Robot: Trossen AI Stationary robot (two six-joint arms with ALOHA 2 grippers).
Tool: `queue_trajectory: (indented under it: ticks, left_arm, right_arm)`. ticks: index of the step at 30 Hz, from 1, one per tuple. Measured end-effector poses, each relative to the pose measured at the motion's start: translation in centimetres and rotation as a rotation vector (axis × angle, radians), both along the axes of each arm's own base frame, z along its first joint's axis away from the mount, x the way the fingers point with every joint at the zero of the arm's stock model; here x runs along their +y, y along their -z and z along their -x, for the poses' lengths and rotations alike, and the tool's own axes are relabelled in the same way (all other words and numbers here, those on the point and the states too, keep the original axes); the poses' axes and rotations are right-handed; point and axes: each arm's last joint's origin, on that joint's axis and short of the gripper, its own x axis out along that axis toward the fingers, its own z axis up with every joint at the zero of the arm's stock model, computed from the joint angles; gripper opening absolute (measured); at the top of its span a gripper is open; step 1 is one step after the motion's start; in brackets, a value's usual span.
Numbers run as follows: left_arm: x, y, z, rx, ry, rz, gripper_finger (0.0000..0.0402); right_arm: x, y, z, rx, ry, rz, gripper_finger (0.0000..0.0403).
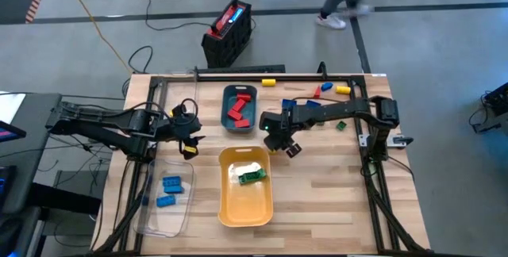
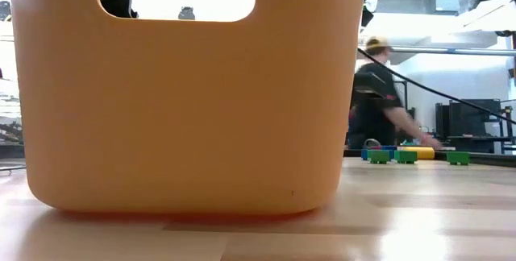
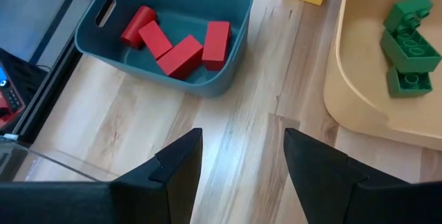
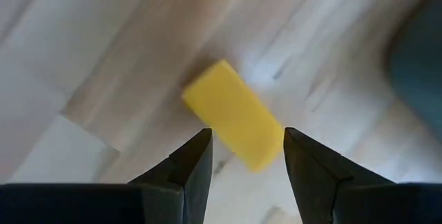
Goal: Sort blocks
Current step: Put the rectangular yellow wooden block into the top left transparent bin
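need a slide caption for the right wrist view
Open right end effector above a yellow block on the wooden table.

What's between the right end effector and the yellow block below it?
Nothing visible. The right end effector hangs open straight over the yellow block, which lies on bare table with nothing on top of it.

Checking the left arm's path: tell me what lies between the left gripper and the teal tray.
Only bare tabletop lies between the left gripper and the teal tray; the left wrist view shows it.
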Motion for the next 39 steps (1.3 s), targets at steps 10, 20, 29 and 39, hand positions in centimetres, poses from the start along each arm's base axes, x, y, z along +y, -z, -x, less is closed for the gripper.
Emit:
queue_trajectory:
  ticks: [10,20,29,39]
  left_arm:
    - [0.0,0.0,0.0,0.006,0.0,-0.001,0.0199]
    - [0.0,0.0,0.1,0.006,-0.002,0.002,0.0199]
    - [0.0,0.0,0.1,0.01,0.006,-0.004,0.0199]
    - [-0.1,0.1,0.0,0.011,0.019,0.011,0.0199]
  right_arm:
    - [-0.1,0.4,0.3,0.036,0.071,-0.097,0.0184]
    - [0.5,1.7,1.6,0.123,0.184,-0.129,0.018]
    - [2.9,-1.1,3.4,0.141,0.274,-0.158,0.0137]
    - [3.6,-1.6,3.6,0.139,0.269,-0.157,0.0193]
